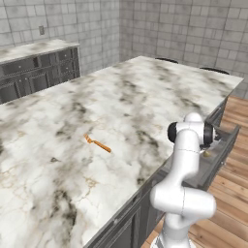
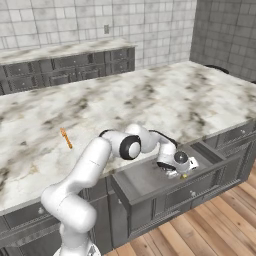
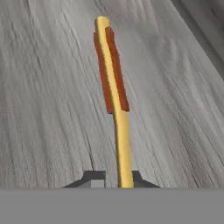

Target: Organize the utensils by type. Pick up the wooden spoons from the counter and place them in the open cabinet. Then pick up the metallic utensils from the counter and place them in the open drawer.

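Hand view shows the gripper [image 3: 113, 178] clenched on a thin yellow utensil with red-brown strips [image 3: 113, 74]; it runs from the bottom centre up to the top centre, over the grey wood-grain floor of the open drawer [image 3: 48, 100]. Right base view has the gripper [image 2: 177, 170] inside the drawer [image 2: 145, 180], right of centre. On the counter [image 1: 145, 92], left of centre in the left base view, lies a thin orange utensil [image 1: 97, 143].
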Tool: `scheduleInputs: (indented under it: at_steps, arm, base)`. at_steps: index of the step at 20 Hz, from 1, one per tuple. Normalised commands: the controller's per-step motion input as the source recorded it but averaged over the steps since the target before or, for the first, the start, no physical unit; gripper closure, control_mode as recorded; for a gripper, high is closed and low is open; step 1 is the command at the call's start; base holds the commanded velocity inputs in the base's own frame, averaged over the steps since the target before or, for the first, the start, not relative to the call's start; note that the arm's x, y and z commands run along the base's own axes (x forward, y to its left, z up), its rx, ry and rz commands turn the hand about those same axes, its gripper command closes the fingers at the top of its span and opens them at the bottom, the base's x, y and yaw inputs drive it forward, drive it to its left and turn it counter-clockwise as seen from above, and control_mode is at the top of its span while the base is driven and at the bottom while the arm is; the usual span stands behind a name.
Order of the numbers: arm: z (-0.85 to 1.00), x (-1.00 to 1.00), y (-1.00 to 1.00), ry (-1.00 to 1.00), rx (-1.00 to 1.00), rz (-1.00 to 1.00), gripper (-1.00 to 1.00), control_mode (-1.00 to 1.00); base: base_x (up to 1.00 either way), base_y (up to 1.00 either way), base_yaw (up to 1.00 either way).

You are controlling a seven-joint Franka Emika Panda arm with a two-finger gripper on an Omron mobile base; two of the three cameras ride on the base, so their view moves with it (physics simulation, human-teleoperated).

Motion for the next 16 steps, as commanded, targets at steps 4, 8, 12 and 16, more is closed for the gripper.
scheduleInputs:
  at_steps: [4, 8, 12, 16]
  arm:
    - [-0.55, 0.21, -0.06, 0.06, 0.00, 0.00, 1.00, -1.00]
    - [-0.66, -0.03, 0.00, 0.04, -0.03, 0.00, 1.00, -1.00]
    - [-0.57, -0.30, 0.12, 0.09, -0.04, 0.00, -1.00, -1.00]
    - [-0.14, -0.61, 0.06, 0.14, 0.00, 0.01, -1.00, -1.00]
  base:
    - [0.00, 0.00, 0.00]
    - [0.00, 0.00, 0.00]
    - [0.00, 0.00, 0.00]
    - [0.00, 0.00, 0.00]
